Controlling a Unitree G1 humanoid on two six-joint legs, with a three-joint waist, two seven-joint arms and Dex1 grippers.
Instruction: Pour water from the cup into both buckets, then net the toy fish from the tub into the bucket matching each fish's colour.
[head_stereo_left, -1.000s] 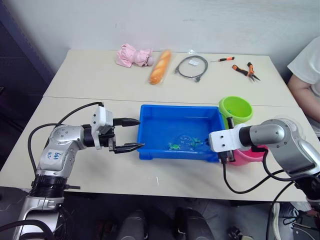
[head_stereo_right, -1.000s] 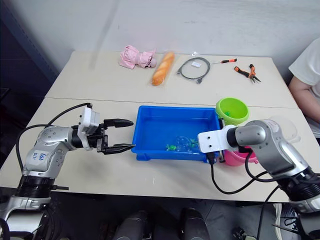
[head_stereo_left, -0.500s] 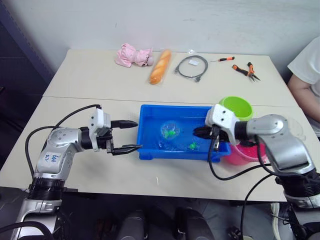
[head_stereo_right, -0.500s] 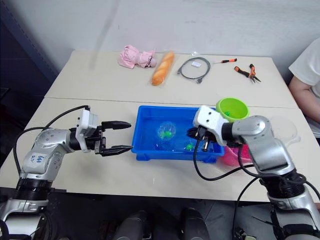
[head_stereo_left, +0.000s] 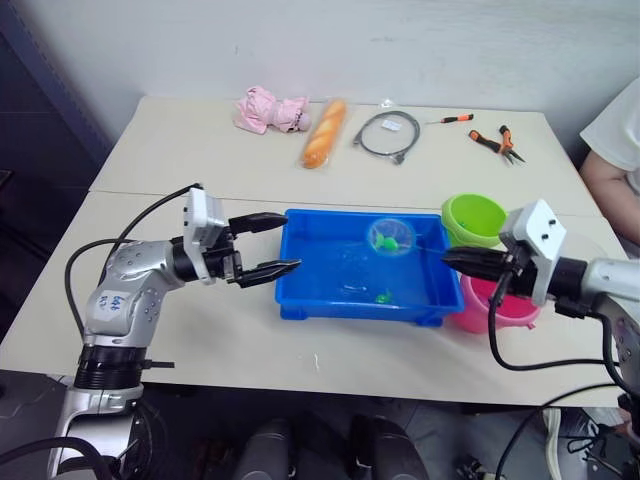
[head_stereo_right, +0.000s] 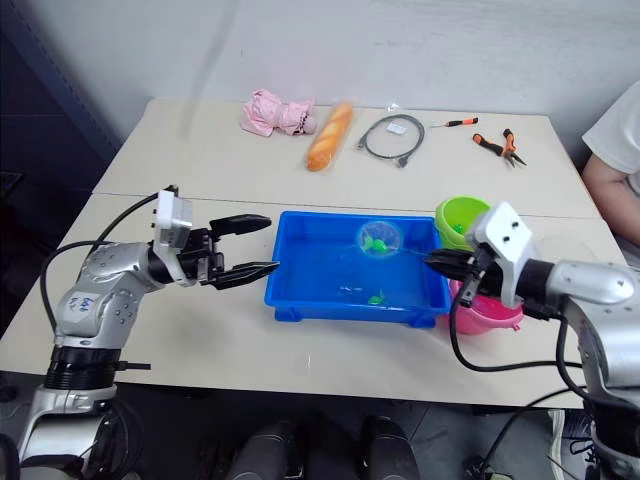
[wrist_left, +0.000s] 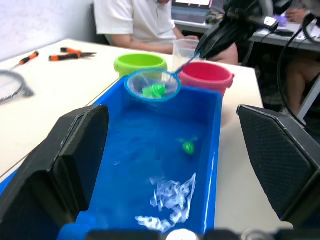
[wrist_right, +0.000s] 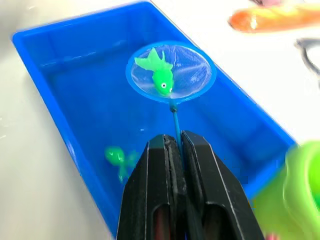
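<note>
In the middle of the head view the blue tub (head_stereo_left: 330, 275) sits on the pale bench (head_stereo_left: 180, 170), with water in it and one green fish (head_stereo_left: 382, 296) lying near its lower right corner. The right tool (head_stereo_left: 452, 258), at the right of the frame, is clenched on the thin handle of the net (head_stereo_left: 391, 237), and the blue hoop hangs above the upper right part of the tub, close to its far wall; a second green fish (wrist_right: 161, 75) lies inside the mesh. Just right of the tub stand the two buckets, the green bucket (head_stereo_left: 473, 219) farther back and the pink bucket (head_stereo_left: 500, 305) nearer, partly behind the right arm; they are just beside each other. The clear cup (wrist_left: 185, 47) shows in the left wrist view between and behind the two buckets. The left tool (head_stereo_left: 272, 245), at centre left of the frame, is released, its two black fingers spread wide and empty at the tub's left end. Along the top of the frame lie a pink doll (head_stereo_left: 268, 108), a loaf of bread (head_stereo_left: 321, 133), a coiled grey cable (head_stereo_left: 386, 134), a screwdriver (head_stereo_left: 448, 118) and pliers (head_stereo_left: 497, 140). A person's arm (head_stereo_left: 608, 175) shows at the right edge.
</note>
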